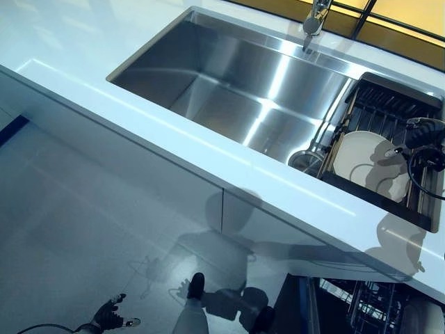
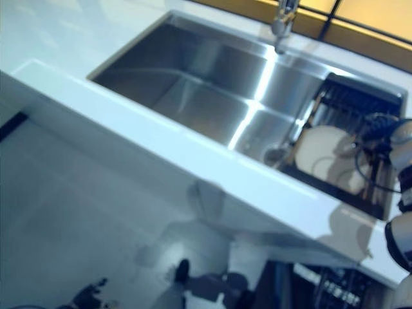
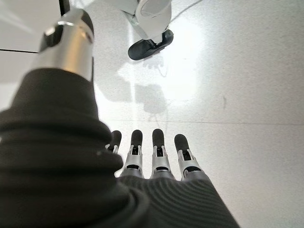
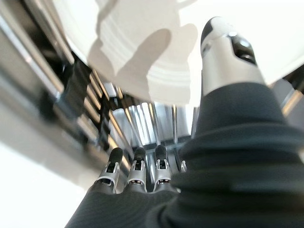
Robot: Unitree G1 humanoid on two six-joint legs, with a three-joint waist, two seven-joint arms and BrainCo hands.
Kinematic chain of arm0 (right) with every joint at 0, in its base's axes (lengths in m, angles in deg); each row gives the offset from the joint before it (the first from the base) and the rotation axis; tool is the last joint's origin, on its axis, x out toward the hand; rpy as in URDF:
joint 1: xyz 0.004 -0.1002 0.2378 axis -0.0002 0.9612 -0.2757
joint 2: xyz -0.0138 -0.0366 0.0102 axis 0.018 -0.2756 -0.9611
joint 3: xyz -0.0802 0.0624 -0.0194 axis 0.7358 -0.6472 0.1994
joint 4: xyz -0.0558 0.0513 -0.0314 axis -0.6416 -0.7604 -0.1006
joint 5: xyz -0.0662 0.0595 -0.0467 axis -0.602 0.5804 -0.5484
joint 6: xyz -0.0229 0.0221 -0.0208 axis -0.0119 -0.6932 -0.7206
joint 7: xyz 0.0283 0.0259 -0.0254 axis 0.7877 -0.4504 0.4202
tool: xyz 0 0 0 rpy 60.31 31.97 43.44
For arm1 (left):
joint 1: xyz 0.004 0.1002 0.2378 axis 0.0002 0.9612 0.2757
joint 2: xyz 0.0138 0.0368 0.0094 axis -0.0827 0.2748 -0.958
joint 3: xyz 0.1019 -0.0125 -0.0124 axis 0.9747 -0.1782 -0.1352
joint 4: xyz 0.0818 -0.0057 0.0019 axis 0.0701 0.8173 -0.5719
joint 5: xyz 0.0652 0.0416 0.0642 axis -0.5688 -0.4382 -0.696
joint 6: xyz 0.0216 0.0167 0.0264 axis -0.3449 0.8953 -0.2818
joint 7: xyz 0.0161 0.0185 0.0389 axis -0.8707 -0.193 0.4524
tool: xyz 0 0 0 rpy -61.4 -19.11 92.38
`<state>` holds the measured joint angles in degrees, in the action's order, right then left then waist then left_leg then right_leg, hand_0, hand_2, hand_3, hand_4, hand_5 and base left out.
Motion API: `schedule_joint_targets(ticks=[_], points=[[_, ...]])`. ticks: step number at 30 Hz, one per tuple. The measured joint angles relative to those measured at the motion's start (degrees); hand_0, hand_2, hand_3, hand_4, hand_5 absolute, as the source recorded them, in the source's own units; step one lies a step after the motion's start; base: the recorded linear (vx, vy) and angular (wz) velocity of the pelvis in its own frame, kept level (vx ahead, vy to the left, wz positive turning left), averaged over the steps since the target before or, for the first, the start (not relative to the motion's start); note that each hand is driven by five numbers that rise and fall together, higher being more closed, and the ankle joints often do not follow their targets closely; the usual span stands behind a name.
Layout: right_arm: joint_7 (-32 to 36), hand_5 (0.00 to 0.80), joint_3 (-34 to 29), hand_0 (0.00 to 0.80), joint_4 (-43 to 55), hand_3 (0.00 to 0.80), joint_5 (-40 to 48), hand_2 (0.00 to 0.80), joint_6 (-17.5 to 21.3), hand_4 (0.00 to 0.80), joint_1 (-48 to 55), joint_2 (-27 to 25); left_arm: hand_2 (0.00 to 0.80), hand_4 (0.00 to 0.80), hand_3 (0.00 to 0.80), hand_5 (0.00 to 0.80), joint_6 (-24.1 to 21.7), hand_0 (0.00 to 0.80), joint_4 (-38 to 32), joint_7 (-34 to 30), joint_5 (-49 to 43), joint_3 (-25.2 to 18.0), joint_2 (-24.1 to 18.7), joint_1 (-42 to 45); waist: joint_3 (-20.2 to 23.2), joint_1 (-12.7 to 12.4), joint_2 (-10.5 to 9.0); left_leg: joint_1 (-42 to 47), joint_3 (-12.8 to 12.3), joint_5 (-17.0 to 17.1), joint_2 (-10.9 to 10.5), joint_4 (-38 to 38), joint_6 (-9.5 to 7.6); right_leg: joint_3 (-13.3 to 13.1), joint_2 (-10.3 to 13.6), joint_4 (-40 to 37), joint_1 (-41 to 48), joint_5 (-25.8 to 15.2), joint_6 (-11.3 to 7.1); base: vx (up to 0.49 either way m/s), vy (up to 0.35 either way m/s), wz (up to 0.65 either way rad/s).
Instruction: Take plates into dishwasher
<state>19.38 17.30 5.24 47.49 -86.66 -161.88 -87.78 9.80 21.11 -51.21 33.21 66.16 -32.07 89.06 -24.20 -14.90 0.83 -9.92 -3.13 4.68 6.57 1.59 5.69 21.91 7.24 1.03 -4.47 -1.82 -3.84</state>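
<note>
A white plate [image 1: 365, 163] lies flat in the black dish rack [image 1: 389, 104] that sits over the right end of the sink. My right hand [image 1: 425, 132] hovers at the plate's right edge. In the right wrist view its fingers [image 4: 137, 173] reach out straight over the rack's bars and its thumb [image 4: 223, 52] points toward the plate [image 4: 142, 42], gripping nothing. My left hand [image 1: 108, 316] hangs low over the floor at the lower left, with its fingers [image 3: 152, 156] straight and nothing in it.
The steel sink [image 1: 229, 76] is sunk into a white counter [image 1: 208, 149], with a faucet [image 1: 314, 17] at the back and a round strainer [image 1: 306, 161] beside the rack. Below the counter at the lower right, the open dishwasher's wire rack [image 1: 368, 306] shows.
</note>
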Motion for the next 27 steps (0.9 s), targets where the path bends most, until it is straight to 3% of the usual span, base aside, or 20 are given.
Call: schedule_joint_targets(ticks=[27], points=[[-0.1, 0.0, 0.3, 0.0, 0.5, 0.0, -0.5, 0.0, -0.1, 0.0, -1.2, 1.6, 0.0, 0.0, 0.0, 0.0, 0.1, 0.0, -2.3, 0.0, 2.3, 1.1, 0.0, -0.1, -0.6, 0.0, 0.69, -2.2, -0.1, 0.3, 0.1, 0.0, -0.13, 0.1, 0.2, 0.9, -2.6, 0.0, 0.0, -0.003, 0.0, 0.0]])
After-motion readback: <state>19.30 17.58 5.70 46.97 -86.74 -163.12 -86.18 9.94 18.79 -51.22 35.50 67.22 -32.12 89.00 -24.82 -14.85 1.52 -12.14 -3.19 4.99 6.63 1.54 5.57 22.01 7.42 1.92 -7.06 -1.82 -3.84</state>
